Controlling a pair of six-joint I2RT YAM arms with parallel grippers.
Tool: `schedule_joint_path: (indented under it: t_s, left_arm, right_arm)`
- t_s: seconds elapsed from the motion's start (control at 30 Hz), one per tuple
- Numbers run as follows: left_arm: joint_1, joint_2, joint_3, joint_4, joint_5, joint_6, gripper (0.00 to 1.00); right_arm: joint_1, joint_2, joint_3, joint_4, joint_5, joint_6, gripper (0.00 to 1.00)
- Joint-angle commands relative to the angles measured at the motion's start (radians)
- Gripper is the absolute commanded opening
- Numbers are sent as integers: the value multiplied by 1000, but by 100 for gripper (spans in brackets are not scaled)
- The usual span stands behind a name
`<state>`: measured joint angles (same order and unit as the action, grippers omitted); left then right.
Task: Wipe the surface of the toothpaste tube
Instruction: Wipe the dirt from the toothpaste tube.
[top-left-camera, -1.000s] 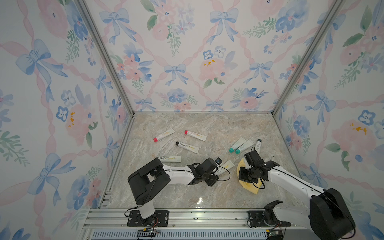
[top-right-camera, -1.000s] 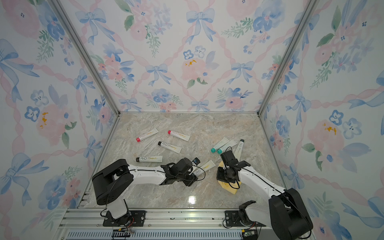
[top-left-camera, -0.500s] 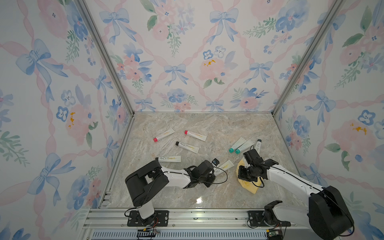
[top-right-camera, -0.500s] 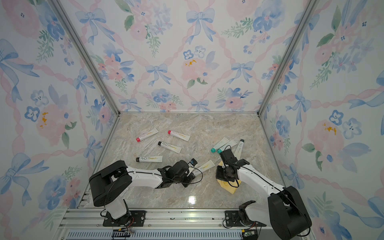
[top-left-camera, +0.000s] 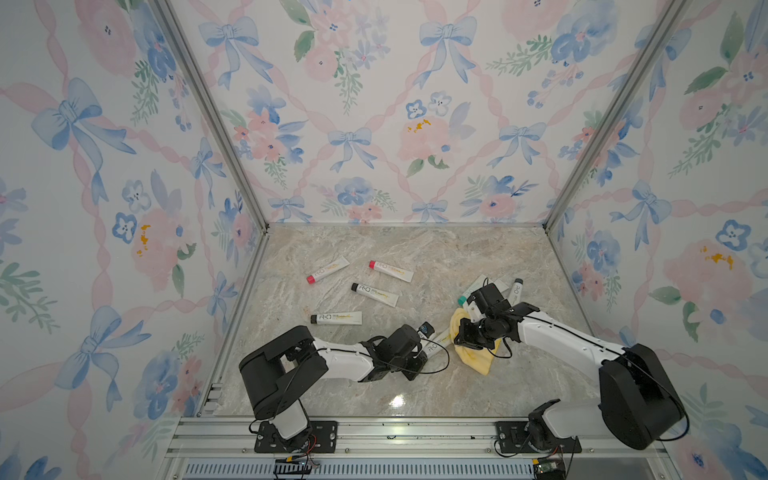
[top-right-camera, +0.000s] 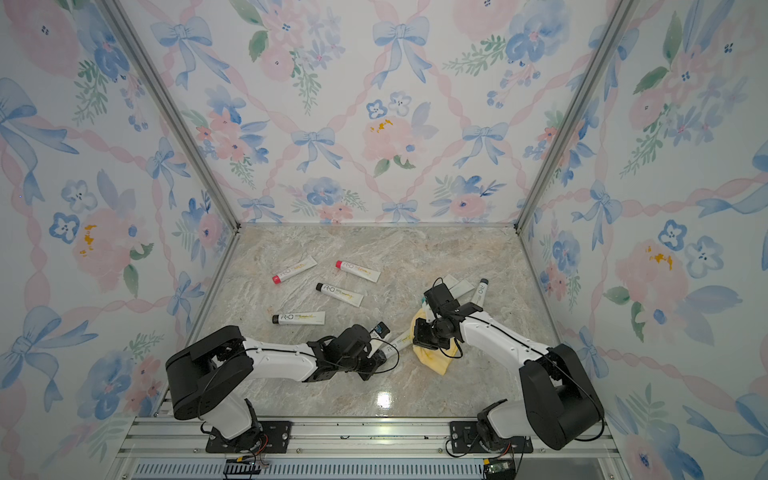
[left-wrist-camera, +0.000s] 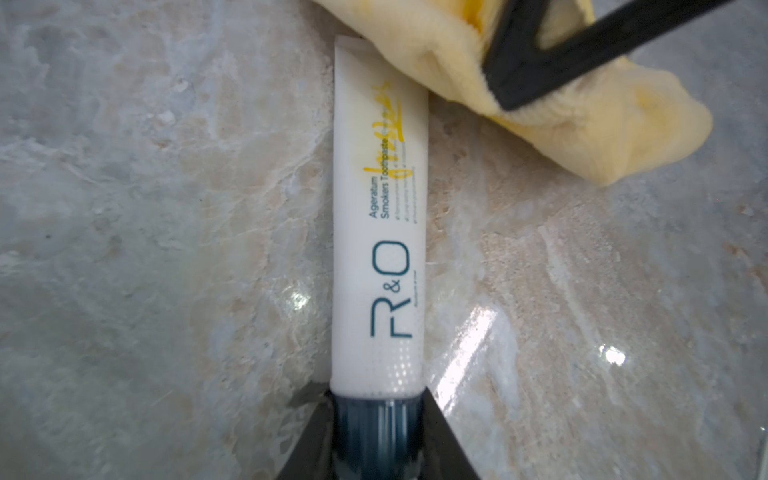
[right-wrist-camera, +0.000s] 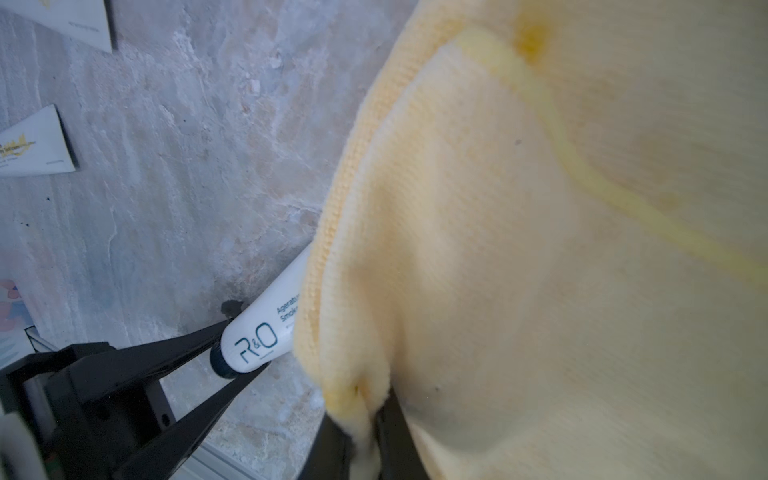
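The left jaws grip tightly the cap (left-wrist-camera: 376, 430) of the toothpaste tube (left-wrist-camera: 378, 208) lying on the worktop (left-wrist-camera: 124, 208), so the right jaws, pinching the yellow cloth (left-wrist-camera: 582, 124) at the tube's flat end, should pull it slowly toward the cap.

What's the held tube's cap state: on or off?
On: the dark cap sits on the end of the toothpaste tube, pinched in the left tool.

Marble tabletop (top-left-camera: 415, 245) lies bare along its back edge and front middle; four loose toothpaste tubes (top-left-camera: 375, 294) crowd centre-left; yellow cloth (top-left-camera: 478, 363) overlaps the dark-capped tube's (left-wrist-camera: 376, 249) tail.
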<state>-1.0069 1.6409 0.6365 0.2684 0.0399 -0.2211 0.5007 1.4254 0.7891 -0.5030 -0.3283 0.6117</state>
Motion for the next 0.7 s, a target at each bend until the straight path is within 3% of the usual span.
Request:
schedule_joint_path:
  t_s: [0.0,0.67]
  left_arm:
    - [-12,20,-13,-33,35,-7,31]
    - [-32,20,-19,-31,38,-2,21]
  right_arm:
    - [34,45,30,69,-68,50,13]
    - [24,194,132,39,-8,-20,12]
